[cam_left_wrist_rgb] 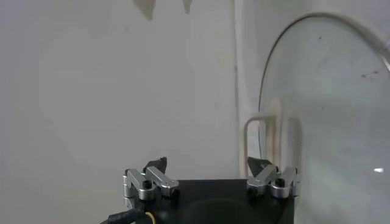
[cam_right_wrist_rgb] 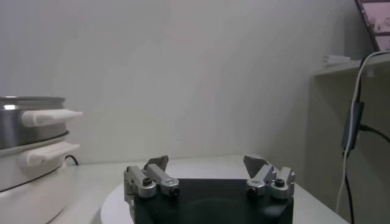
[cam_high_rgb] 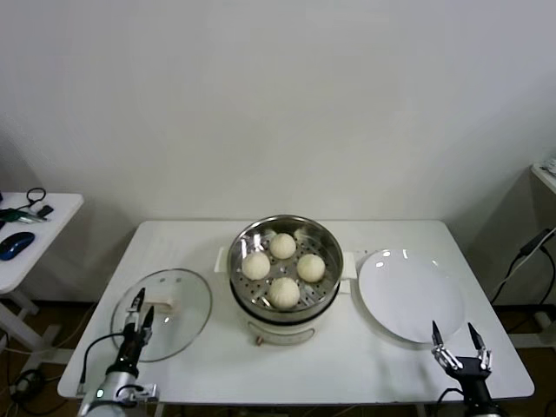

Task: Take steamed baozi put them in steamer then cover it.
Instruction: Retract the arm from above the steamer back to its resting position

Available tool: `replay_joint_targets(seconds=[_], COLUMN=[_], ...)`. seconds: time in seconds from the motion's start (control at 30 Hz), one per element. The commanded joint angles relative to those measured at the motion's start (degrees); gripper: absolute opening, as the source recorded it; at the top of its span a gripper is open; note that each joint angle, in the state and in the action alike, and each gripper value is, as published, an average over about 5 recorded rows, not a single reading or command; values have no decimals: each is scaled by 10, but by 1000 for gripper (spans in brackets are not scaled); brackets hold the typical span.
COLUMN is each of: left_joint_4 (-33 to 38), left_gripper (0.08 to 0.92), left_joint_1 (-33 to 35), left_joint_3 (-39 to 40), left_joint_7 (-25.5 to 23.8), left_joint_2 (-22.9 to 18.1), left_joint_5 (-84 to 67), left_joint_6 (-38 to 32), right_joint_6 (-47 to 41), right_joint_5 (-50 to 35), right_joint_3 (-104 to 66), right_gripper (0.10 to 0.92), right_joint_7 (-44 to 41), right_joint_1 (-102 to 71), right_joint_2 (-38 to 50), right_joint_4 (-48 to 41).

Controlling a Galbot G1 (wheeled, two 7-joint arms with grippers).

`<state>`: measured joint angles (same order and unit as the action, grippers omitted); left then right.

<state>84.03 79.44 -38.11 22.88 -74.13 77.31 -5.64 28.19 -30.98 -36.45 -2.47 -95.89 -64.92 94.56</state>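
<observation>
The steamer (cam_high_rgb: 324,294) stands uncovered at mid-table, with several cream-white baozi on its perforated tray, one of them the nearest bun (cam_high_rgb: 284,293). In the right wrist view the steamer (cam_right_wrist_rgb: 27,152) shows off to one side. The round glass lid (cam_high_rgb: 187,300) lies flat on the table to the left of the steamer. My left gripper (cam_high_rgb: 143,306) hovers open over the lid's near part, close to the whitish handle (cam_high_rgb: 162,306); the left wrist view shows this gripper (cam_left_wrist_rgb: 208,164) empty, beside the lid (cam_left_wrist_rgb: 329,109). My right gripper (cam_high_rgb: 453,332) is open and empty at the near edge of the plate.
A bare white plate (cam_high_rgb: 408,291) lies right of the steamer. The white table (cam_high_rgb: 347,365) ends just behind both grippers. A side table (cam_high_rgb: 52,213) with a blue mouse (cam_high_rgb: 16,245) is at far left. A cable (cam_high_rgb: 521,261) and a shelf stand at far right.
</observation>
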Motion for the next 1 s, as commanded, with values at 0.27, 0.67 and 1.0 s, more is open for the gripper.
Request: replay_joint_targets(seconds=[0.27, 0.67, 1.0], left_joint_4=[-82, -84, -81], left_gripper=[823, 562, 268], left_joint_1=[-68, -55, -54], left_joint_3=[14, 15, 16], left_joint_7=[7, 14, 24], left_joint_2=[4, 9, 13], left_joint_5=[10, 16, 14], left_joint_6=[-1, -6, -23], right_joint_6=[3, 4, 3], right_joint_5=[1, 4, 7], right_joint_3=[-10, -9, -11], right_gripper=[823, 823, 823], right_joint_7=[3, 4, 8], right_joint_1=[-5, -3, 1], right_joint_2=[-9, -11, -12], right_joint_4=[7, 7, 9])
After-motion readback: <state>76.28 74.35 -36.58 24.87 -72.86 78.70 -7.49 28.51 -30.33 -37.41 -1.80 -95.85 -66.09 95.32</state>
